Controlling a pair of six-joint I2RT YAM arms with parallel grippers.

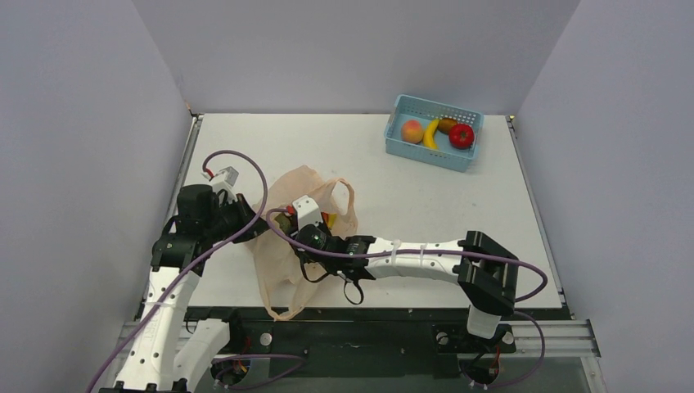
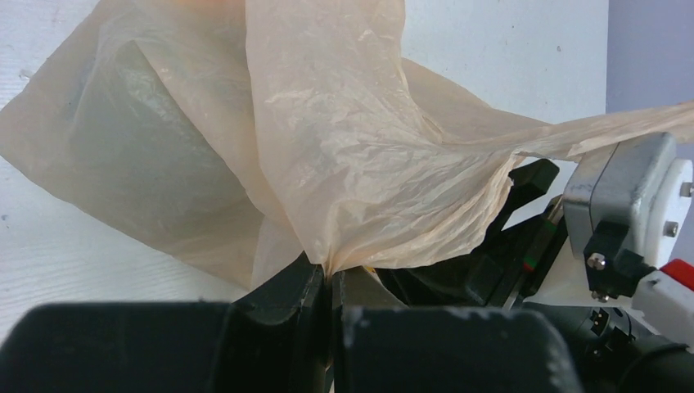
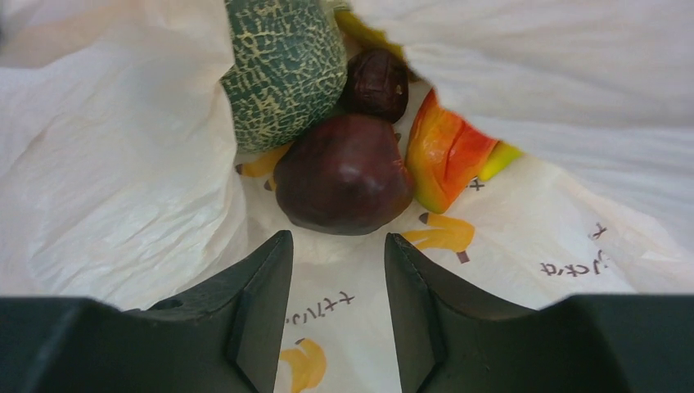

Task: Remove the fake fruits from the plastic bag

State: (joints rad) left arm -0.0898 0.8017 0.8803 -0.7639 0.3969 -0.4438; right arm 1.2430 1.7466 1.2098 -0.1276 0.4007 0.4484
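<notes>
The pale-orange plastic bag (image 1: 278,274) lies at the table's near left, and my left gripper (image 2: 331,274) is shut on a bunched fold of its rim, holding the mouth up. My right gripper (image 3: 338,246) is inside the bag, open, with only printed bag film between its fingers. Just beyond its tips lies a dark maroon plum (image 3: 344,176). Behind the plum are the netted green melon (image 3: 282,70), a smaller dark fruit (image 3: 376,82), the red-yellow mango (image 3: 446,155) and a sliver of something yellow (image 3: 364,33). From above, the bag (image 1: 278,274) hides most of the fruit.
A light-blue basket (image 1: 409,153) stands at the far right, holding a peach-coloured fruit (image 1: 412,131), a banana (image 1: 430,133) and a red round fruit (image 1: 461,136). Purple cables loop over both arms. The right arm's wrist (image 2: 630,213) sits close to my left gripper.
</notes>
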